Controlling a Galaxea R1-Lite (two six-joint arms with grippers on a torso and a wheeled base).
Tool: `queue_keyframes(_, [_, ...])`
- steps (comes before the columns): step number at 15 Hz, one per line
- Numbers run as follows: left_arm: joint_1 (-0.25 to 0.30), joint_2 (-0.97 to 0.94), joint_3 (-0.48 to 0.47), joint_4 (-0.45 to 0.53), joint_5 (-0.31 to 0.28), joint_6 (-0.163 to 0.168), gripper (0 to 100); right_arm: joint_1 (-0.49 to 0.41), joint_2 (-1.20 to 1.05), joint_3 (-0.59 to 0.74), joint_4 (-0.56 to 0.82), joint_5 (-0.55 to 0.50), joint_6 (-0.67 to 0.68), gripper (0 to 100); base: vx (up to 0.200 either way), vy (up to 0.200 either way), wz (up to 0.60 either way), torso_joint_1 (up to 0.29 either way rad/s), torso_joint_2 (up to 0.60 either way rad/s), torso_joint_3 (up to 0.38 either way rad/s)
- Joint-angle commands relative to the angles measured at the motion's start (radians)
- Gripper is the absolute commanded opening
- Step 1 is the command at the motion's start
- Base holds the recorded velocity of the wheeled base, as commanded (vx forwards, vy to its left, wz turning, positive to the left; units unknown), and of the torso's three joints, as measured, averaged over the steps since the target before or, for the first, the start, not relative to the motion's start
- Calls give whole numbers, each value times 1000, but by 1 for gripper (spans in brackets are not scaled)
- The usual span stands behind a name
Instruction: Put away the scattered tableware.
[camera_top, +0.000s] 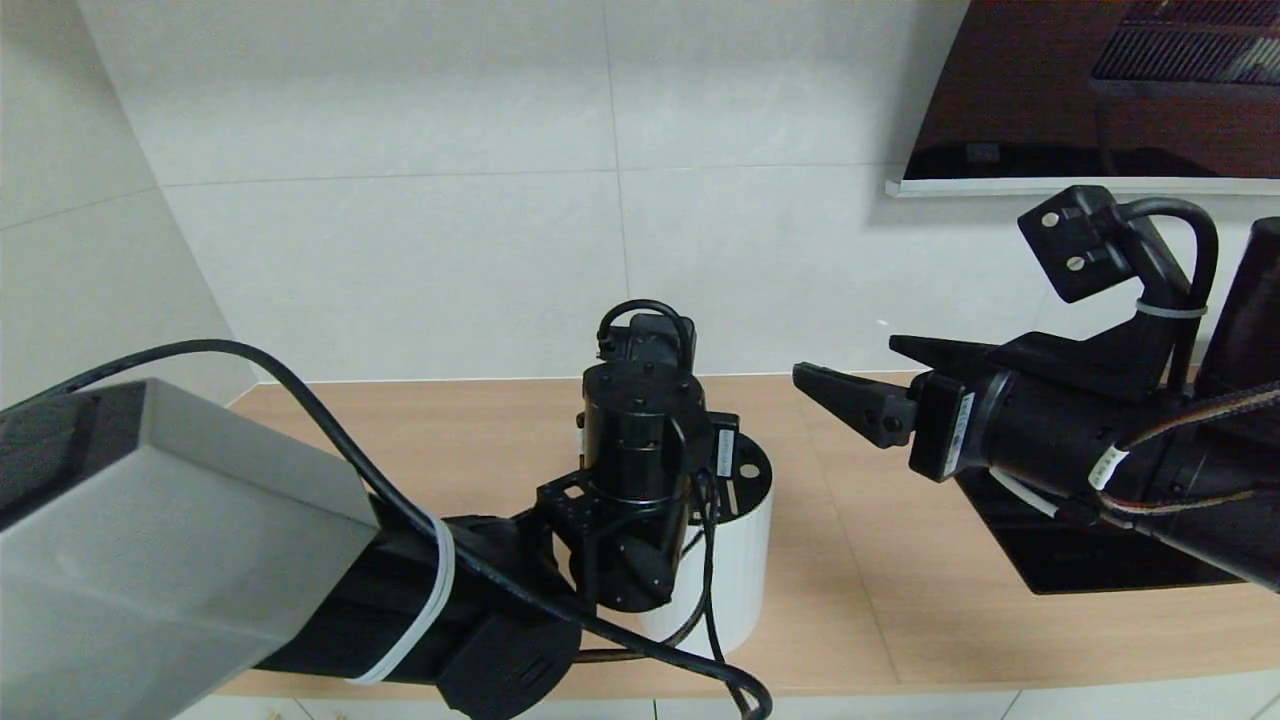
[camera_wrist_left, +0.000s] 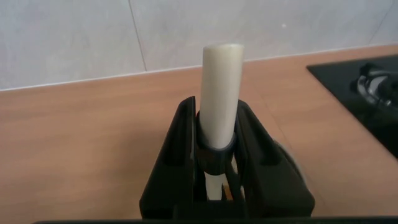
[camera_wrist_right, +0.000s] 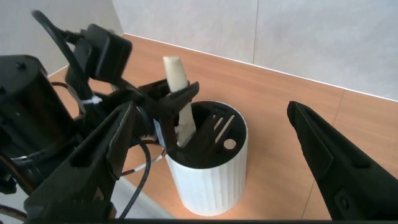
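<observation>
The cream-handled utensil, clamped upright in the left gripper, dips into the white holder on the counter, so only releasing seems left; the right gripper hangs wide and empty.

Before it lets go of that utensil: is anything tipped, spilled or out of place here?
Nothing stands out. The white holder stands upright on the wooden counter with no spill around it. The left gripper is shut on a cream-handled utensil that leans slightly in the holder's mouth. The right gripper is open and empty.
</observation>
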Motion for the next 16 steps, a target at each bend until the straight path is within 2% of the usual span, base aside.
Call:
queue_keyframes(1, [-1, -1, 3, -2, 0, 0, 0, 0, 1, 0, 0, 0, 0, 100, 0, 0, 0, 0, 0, 0])
queue_keyframes(3, [0, -1, 3, -2, 1, 0, 0, 0, 1, 0, 0, 0, 0, 100, 0, 0, 0, 0, 0, 0])
queue_keyframes(4, [-1, -1, 3, -2, 1, 0, 100, 0, 1, 0, 0, 0, 0, 100, 0, 0, 0, 0, 0, 0])
queue_keyframes(12, [0, -23, 5, -5, 0, 0, 100, 0, 4, 0, 0, 0, 0, 100, 0, 0, 0, 0, 0, 0])
queue_keyframes(14, [9, -119, 25, -2, -3, 2, 100, 0, -2, -1, -4, 0, 0, 100, 0, 0, 0, 0, 0, 0])
queue_keyframes(16, [54, -253, 43, 14, -20, 12, 100, -53, -25, -9, -8, -1, -2, 100, 0, 0, 0, 0, 0, 0])
